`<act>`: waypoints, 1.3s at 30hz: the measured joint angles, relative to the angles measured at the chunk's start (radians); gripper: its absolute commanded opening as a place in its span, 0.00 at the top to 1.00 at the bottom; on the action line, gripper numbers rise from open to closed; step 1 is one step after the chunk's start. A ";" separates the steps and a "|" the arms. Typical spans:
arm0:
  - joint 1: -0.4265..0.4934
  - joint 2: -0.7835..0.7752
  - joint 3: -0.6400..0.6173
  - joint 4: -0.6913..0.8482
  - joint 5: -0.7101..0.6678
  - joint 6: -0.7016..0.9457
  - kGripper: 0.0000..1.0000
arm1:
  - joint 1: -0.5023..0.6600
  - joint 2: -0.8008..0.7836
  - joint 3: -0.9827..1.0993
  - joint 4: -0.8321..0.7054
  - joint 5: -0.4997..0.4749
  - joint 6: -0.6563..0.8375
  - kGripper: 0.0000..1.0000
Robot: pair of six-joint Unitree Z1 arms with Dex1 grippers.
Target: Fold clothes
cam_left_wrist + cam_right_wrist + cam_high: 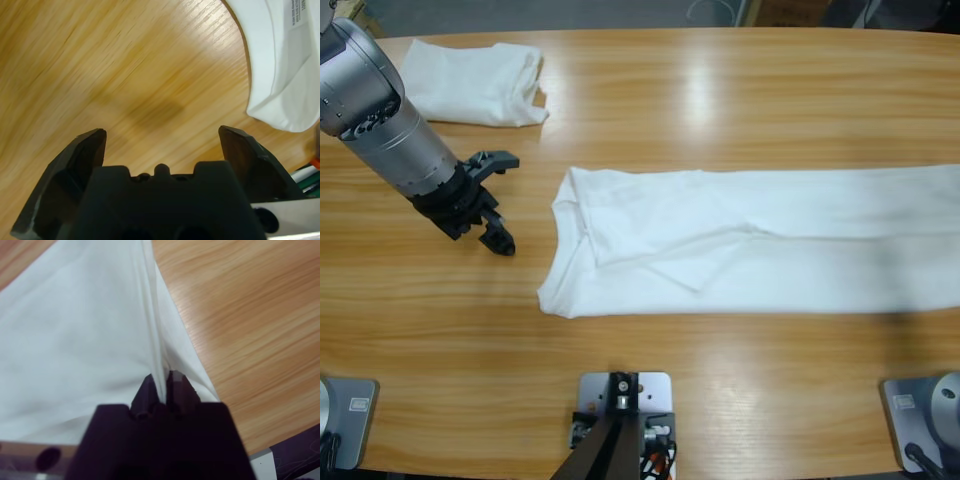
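Observation:
A white T-shirt [770, 240] lies in a long folded strip across the table's right half, running off the right edge. In the right wrist view my right gripper [161, 377] is shut on a raised ridge of this shirt's cloth [75, 330]; it is out of the high view. My left gripper [505, 200] hangs open just left of the shirt's left end, nothing between its fingers. The left wrist view shows the left gripper [162, 131] over bare wood, with the shirt's edge and a neck label [280, 75] at top right.
A second white T-shirt [470, 82] lies folded at the table's back left, behind the left arm. Bare wood [720, 100] stretches between it and the long strip, and along the front edge.

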 measured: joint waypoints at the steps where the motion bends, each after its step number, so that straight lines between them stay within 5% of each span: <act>1: 0.000 -0.001 0.000 0.000 0.000 0.000 0.12 | 0.000 0.000 -0.001 0.000 0.000 0.000 1.00; 7: 0.000 -0.003 0.000 0.000 0.000 0.000 0.12 | 0.070 -0.001 -0.030 0.046 -0.049 -0.004 1.00; 16: 0.000 -0.047 0.003 0.000 -0.006 -0.009 0.12 | 0.691 -0.018 -0.352 0.317 -0.142 0.275 1.00; 25: 0.000 -0.098 0.048 0.000 -0.009 -0.015 0.12 | 1.110 0.236 -0.679 0.480 -0.130 0.404 1.00; 39: 0.000 -0.142 0.137 -0.015 -0.009 -0.025 0.12 | 1.374 0.620 -1.318 0.712 -0.051 0.415 1.00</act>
